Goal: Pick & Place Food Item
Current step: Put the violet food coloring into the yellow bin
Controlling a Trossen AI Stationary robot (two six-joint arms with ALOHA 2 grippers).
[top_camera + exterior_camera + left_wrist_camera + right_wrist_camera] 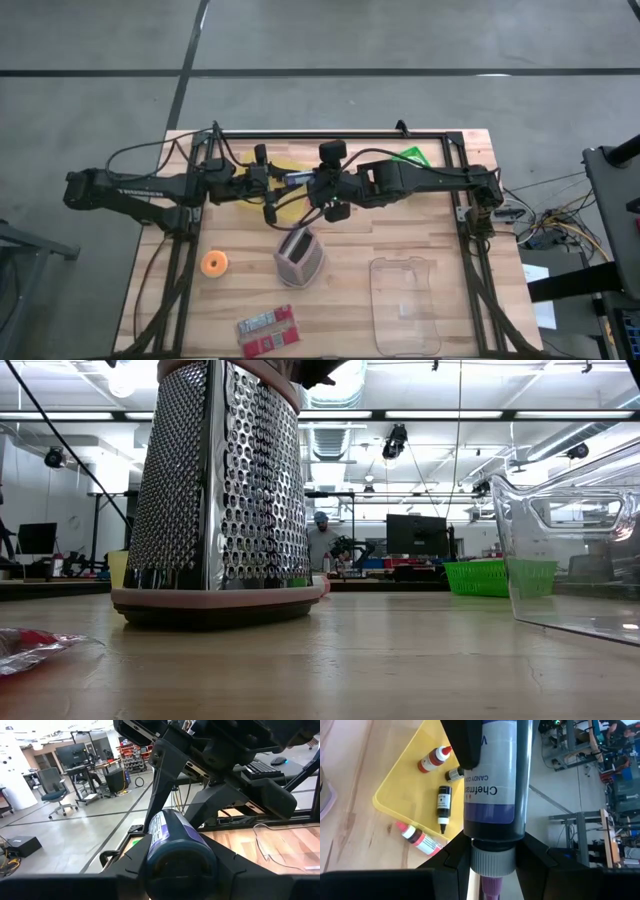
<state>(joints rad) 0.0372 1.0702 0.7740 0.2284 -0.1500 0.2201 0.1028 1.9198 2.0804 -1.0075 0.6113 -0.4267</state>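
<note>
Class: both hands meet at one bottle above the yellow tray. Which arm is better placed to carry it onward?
Probably the left: the left hand clasps the bottle by its base, while the right hand holds only its neck.

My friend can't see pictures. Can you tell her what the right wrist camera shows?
A dark bottle with a purple label fills the middle, held between the right tool's two dark fingers, its grey cap pointing toward the camera. Behind it, a yellow tray on the wooden table holds several small colouring bottles, some with red caps.
</note>
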